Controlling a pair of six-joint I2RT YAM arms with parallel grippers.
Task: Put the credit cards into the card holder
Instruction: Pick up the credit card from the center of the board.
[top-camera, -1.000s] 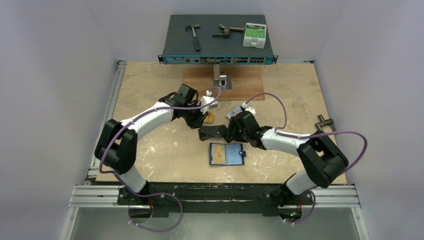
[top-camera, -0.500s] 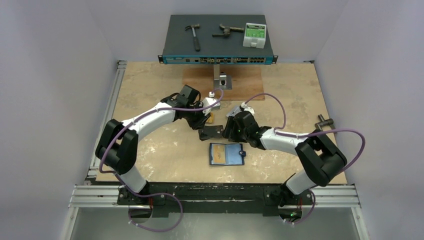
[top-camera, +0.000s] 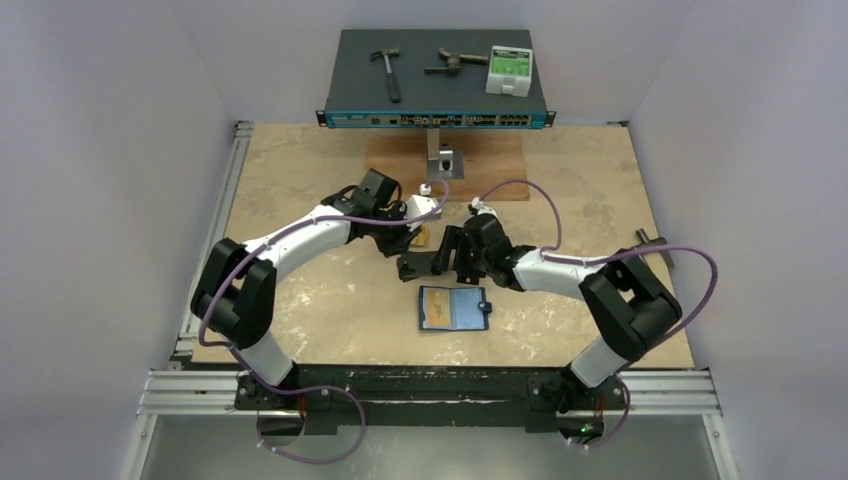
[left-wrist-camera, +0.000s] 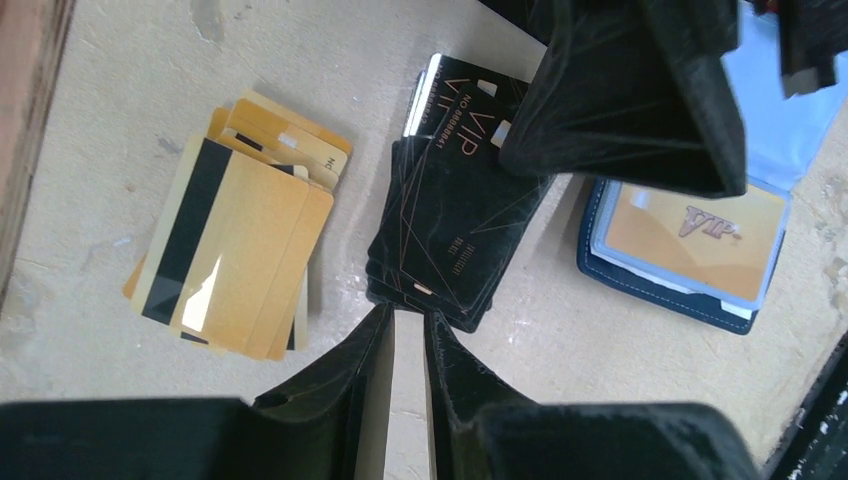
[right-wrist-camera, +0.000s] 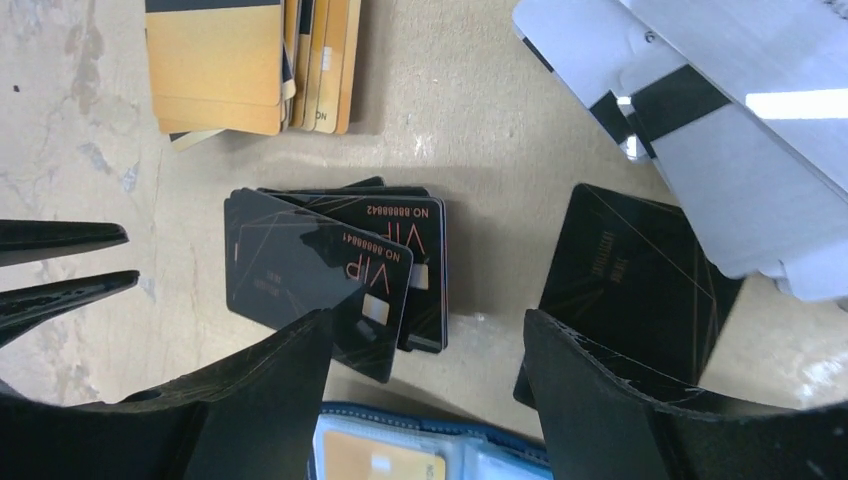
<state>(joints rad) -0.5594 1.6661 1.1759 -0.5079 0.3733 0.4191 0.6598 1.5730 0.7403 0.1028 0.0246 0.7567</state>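
the right gripper (right-wrist-camera: 425, 335) hung with its fingers spread wide and nothing between them, straddling the near corner of a fanned stack of black vip cards (right-wrist-camera: 325, 270) that lay flat on the table (right-wrist-camera: 480, 200). the left gripper (left-wrist-camera: 405, 318) pointed at the same stack from the opposite side, its fingers drawn almost together with only a slit of table showing in the gap, gripping nothing. a lone black card (right-wrist-camera: 630, 285) lay just beside the right finger, silver-grey striped cards (right-wrist-camera: 720, 130) beyond it, and a stack of gold cards (right-wrist-camera: 250, 60) past the black ones. the navy card holder (left-wrist-camera: 640, 285) lay open near the black stack, on the arms' side, with a gold vip card (left-wrist-camera: 690, 235) already in a clear pocket. the cards looked light, stiff and slick, too thin to pinch from above while flat. the likely best hold was the top card's offset corner or a long edge, perhaps after sliding it off the stack. the holder looked soft and light, so it might shift when a card was pushed in.
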